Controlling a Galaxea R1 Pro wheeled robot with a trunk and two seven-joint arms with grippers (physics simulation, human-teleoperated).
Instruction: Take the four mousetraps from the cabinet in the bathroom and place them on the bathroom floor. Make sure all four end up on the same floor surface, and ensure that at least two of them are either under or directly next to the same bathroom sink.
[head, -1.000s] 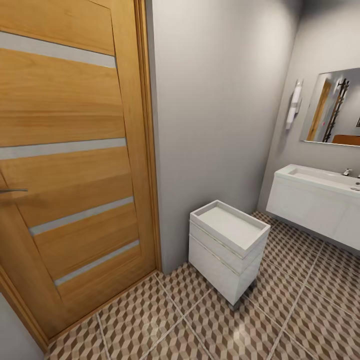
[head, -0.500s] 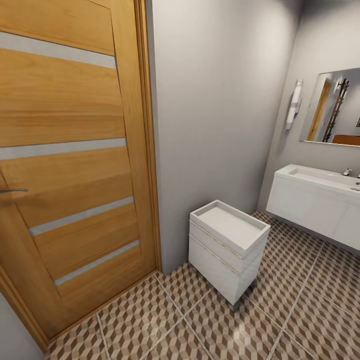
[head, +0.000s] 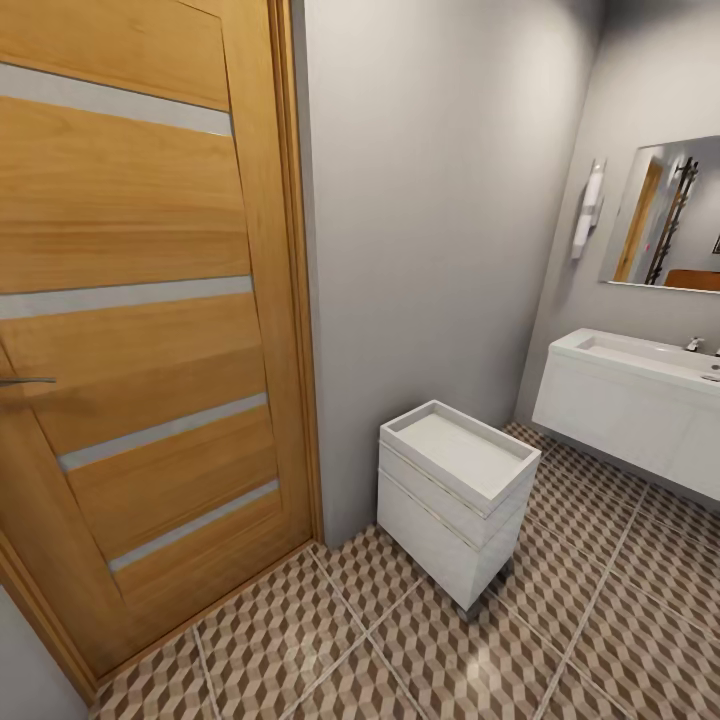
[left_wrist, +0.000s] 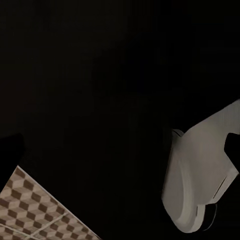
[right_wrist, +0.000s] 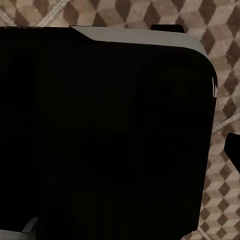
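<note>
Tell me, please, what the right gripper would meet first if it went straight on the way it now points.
Probably the large black body with a pale grey top edge, seemingly part of the robot itself, which blocks most of the right wrist view. Around it lies the cube-patterned brown and beige tiled floor. Depth is unclear.

The head camera is looking forward and down from standing height into a bathroom corner, taking in the wooden door (head: 140, 330), the bathroom sink (head: 640, 395) and the bathroom floor (head: 420, 640). Both wrist cameras are sitting close against dark robot bodywork, glimpsing the same patterned tiles at their edges (left_wrist: 35, 212) (right_wrist: 222, 125).
</note>
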